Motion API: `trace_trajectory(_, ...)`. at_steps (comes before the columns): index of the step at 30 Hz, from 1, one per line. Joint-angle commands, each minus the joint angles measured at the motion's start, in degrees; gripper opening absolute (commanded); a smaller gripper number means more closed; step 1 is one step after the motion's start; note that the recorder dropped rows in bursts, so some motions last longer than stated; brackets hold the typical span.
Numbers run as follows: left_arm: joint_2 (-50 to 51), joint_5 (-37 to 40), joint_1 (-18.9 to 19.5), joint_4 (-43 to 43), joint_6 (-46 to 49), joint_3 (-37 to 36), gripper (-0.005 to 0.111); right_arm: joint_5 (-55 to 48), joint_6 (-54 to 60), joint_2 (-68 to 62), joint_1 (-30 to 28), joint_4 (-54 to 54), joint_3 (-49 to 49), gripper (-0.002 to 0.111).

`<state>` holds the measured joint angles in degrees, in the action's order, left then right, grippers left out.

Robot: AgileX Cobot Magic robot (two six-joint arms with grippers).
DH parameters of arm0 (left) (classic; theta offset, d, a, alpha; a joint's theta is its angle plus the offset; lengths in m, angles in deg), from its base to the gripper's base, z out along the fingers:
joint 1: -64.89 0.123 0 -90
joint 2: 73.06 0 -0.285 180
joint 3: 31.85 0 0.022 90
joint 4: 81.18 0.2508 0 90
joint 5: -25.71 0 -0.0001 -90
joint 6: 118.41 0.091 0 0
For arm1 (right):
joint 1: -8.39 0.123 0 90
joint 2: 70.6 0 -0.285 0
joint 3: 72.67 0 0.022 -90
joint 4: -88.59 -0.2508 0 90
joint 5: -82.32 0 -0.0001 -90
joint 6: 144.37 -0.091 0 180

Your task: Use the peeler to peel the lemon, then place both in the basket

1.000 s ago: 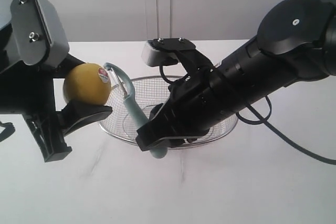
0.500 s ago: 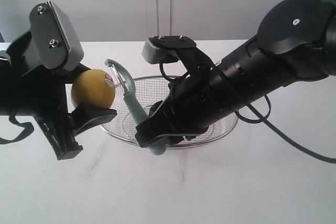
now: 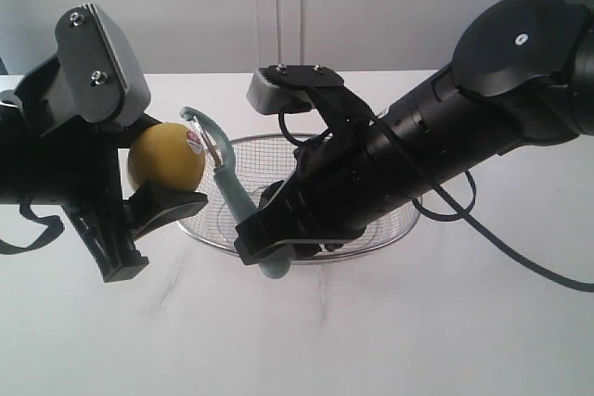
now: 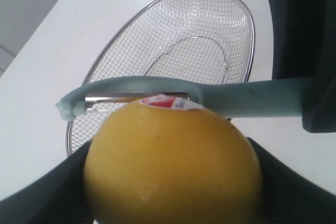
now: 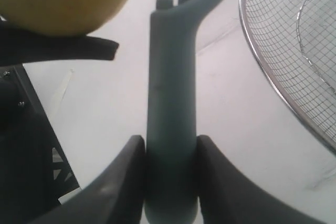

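My left gripper (image 3: 158, 178) is shut on the yellow lemon (image 3: 165, 157), held in the air left of the basket (image 3: 371, 238). The lemon (image 4: 173, 166) fills the left wrist view, its red-and-white sticker (image 4: 167, 101) facing the blade. My right gripper (image 3: 269, 240) is shut on the handle of the pale teal peeler (image 3: 239, 194). In the right wrist view the handle (image 5: 170, 129) stands between both fingers (image 5: 123, 179). The peeler's loop head (image 4: 126, 90) rests against the lemon at the sticker. The silver wire-mesh basket (image 4: 247, 30) stands on the white table behind both.
The white table (image 3: 371, 322) spreads around the basket, with a faint seam down its middle. My right arm (image 3: 483, 118) reaches across above the basket. A black cable (image 3: 520, 252) trails from it over the table on the right.
My left gripper has moved the lemon right, from apart until it meets the peeler's head. The right gripper with the peeler has barely moved.
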<state>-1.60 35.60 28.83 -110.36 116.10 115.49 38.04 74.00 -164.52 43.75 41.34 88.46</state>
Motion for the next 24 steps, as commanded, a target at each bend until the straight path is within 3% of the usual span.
trace_trajectory(1, -0.20, -0.37, -0.06, -1.19, -0.68, -0.09, 0.000, 0.25, -0.18, 0.28, 0.03, -0.50, 0.41, 0.000)
trace_trajectory(24, -0.21, -0.01, -0.06, -1.19, -0.68, -0.09, 0.000, 2.82, -3.02, 10.73, 0.03, 6.37, 0.41, 0.000)
